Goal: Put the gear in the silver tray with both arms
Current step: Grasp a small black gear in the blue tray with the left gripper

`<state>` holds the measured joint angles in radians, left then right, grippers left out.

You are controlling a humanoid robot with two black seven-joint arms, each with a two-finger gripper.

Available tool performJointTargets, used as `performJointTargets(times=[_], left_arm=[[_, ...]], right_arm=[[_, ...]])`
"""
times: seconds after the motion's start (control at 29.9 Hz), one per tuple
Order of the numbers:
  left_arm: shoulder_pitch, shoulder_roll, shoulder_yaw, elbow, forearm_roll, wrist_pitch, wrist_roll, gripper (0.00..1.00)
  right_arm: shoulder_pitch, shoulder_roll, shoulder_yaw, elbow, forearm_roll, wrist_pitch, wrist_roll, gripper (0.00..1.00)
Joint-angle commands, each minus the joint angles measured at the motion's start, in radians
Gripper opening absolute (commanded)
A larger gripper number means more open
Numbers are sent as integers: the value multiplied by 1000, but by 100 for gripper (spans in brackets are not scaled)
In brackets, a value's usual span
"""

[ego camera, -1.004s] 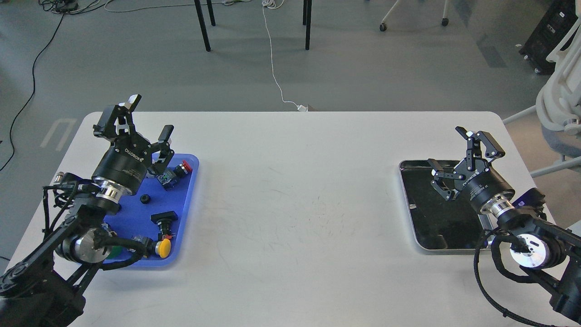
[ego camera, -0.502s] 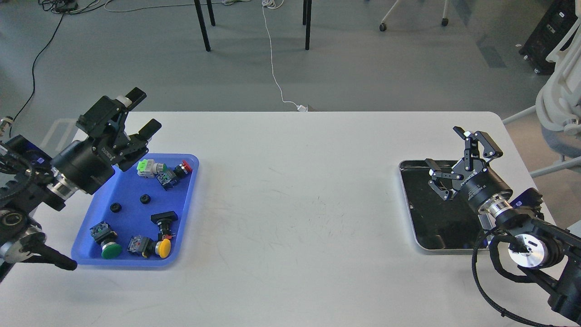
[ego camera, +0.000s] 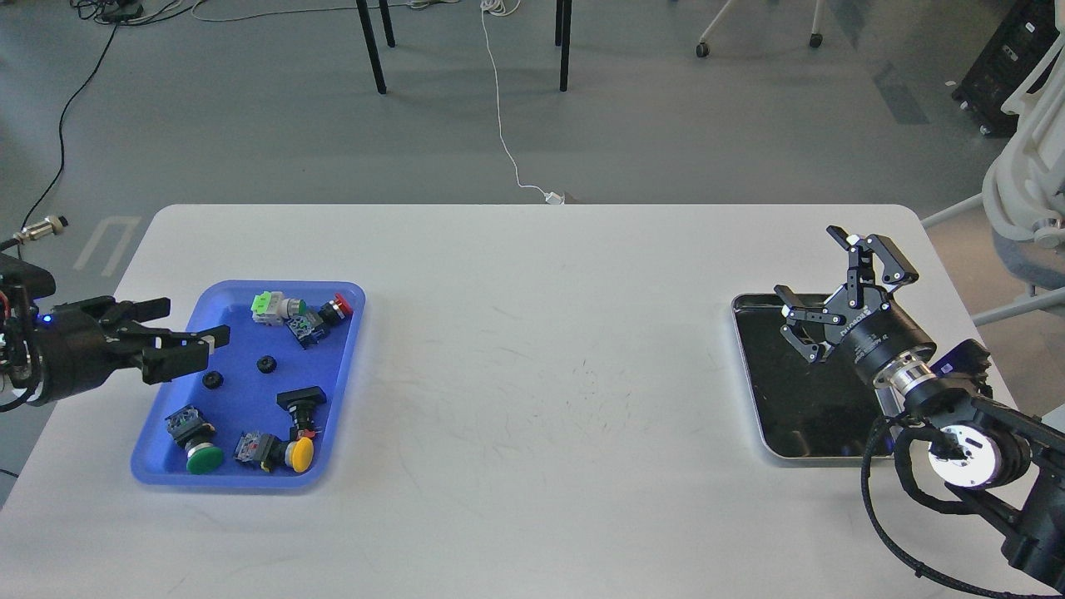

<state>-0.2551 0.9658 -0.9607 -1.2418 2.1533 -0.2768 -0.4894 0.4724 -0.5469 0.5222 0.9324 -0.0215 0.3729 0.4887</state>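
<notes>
Two small black gears lie in the blue tray at the left. My left gripper reaches in from the left edge, pointing right, well above the blue tray's left rim. It is open and empty, just up-left of the nearer gear. The silver tray lies at the right with a dark floor and nothing in it. My right gripper hovers open and empty over the silver tray's far end.
The blue tray also holds several push-button switches with green, yellow and red caps. The white table spans the middle. Chair legs and cables are on the floor beyond. A white chair stands at the far right.
My left arm has swung down and back to the left, from raised over the blue tray to still well above its left rim. My right gripper has shifted slightly up.
</notes>
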Motion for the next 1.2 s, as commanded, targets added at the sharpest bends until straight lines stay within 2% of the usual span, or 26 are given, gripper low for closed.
performJointTargets(times=[0.0,0.1,0.17,0.23,0.37,0.9,1.17], left_arm=[[-111,-4,178,73,28,36,1,95],[-208,-13,324,135,28,80,1,88],[-252,-47,387,197,28,93,1,81],[-280,-76,416,246,28,96,1,79],[-279,-99,430,274,28,94,1,72],[-277,-113,487,312,28,90,1,71],[-277,-116,502,331,28,91,1,62]], right_arm=[[0,-1,1,0,0,0,0,99],[0,-7,1,2,0,0,0,99],[0,-11,2,6,0,0,0,99],[-1,-11,6,6,0,0,0,99],[-6,-13,7,12,2,-2,0,99],[-6,-13,9,11,0,-2,0,99],[-6,-13,9,11,0,-3,0,99]])
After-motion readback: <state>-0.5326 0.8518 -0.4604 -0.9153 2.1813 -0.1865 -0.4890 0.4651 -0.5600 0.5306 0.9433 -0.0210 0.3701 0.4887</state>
